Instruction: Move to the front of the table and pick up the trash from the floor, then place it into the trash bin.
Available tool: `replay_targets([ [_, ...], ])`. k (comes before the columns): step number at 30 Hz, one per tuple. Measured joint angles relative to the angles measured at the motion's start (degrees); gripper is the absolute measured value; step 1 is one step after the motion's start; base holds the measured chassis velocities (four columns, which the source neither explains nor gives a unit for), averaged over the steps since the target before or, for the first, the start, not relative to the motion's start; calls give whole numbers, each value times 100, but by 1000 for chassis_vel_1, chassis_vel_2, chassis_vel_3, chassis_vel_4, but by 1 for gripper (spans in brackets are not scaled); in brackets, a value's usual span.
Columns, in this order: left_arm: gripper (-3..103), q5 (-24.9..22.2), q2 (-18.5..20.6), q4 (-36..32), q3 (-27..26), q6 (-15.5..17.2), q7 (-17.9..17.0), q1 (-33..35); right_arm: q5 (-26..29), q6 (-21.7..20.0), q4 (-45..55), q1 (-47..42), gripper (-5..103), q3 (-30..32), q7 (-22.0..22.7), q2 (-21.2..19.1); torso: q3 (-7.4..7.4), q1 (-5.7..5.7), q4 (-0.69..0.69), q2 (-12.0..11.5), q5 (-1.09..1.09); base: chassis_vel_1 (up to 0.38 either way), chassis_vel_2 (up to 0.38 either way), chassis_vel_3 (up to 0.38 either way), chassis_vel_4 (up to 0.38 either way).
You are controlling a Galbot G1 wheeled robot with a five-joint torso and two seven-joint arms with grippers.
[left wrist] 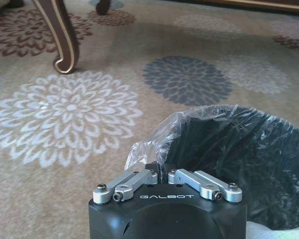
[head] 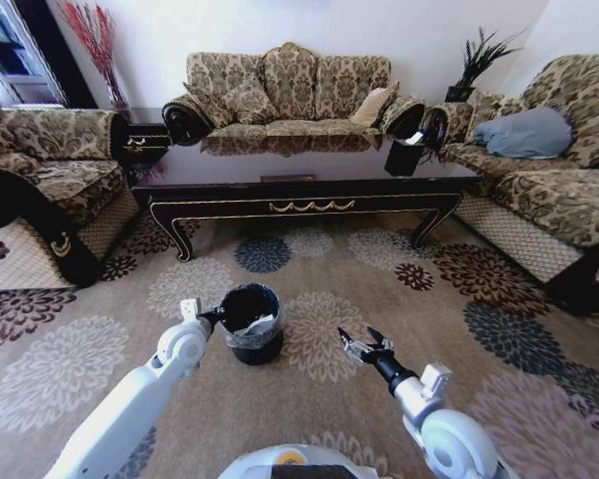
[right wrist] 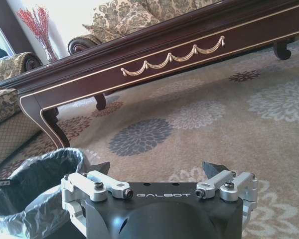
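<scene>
A: What surrounds the work?
B: Floral sofas (head: 290, 90) ring the dark desk (head: 299, 195) on a patterned carpet (head: 399, 319).
A: The trash bin (head: 252, 321)?
B: Before the desk; left gripper (head: 216, 316), jaws closed, at its rim. Right gripper (head: 364, 346) beside it, jaws wide, empty.

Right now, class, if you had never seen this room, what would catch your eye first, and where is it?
First, the trash bin with its shiny clear liner, standing on the flowered carpet between the two arms. The left end effector is at its rim, shut on the liner's edge, while the right end effector hangs open beside it. Beyond stretches the long dark table with gold scroll trim.
</scene>
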Motion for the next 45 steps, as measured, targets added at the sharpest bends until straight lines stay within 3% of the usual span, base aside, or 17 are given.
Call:
replay_targets([
  [16,1,174,-49,85,-20,-70,80,98,-169,62,0,-120,100,19,-33,5,0,0,0,0,1,0,0,0,0],
  [18,4,203,-52,65,-17,-80,86,127,-199,79,0,-154,100,30,-44,-3,0,0,0,0,1,0,0,0,0],
  [21,20,241,-59,31,-20,-91,46,157,-230,94,1,-170,100,36,-56,-20,0,0,1,0,2,0,0,0,0],
  [23,20,246,-61,20,-20,-86,20,159,-230,93,9,-163,100,37,-56,-18,0,0,1,0,1,0,0,0,0],
  [30,53,255,-29,-104,-93,-39,-55,239,-248,87,81,-227,100,72,-56,-24,0,0,0,0,1,0,0,0,0],
  [32,53,280,-16,-146,-118,-37,-56,271,-248,87,87,-237,100,94,-56,-27,0,0,0,0,1,0,0,0,0],
  [33,59,315,-8,-199,-152,-37,-56,321,-244,86,98,-247,100,115,-55,-28,0,0,0,0,1,0,0,0,0],
  [36,76,411,15,-458,-336,-35,-53,590,-242,83,128,-268,100,168,-45,-13,0,0,0,0,1,0,0,0,0],
  [38,76,475,23,-524,-404,-34,-43,677,-257,83,128,-269,100,174,-44,-9,0,-1,0,0,1,0,0,0,0],
  [42,96,735,14,-871,-884,-117,122,1135,-654,161,50,-223,100,185,-68,41,0,0,1,0,1,0,0,0,0],
  [45,98,939,5,-1029,-1156,-222,277,1394,-939,272,-18,-195,100,209,-92,103,0,0,0,0,2,0,0,0,0],
])
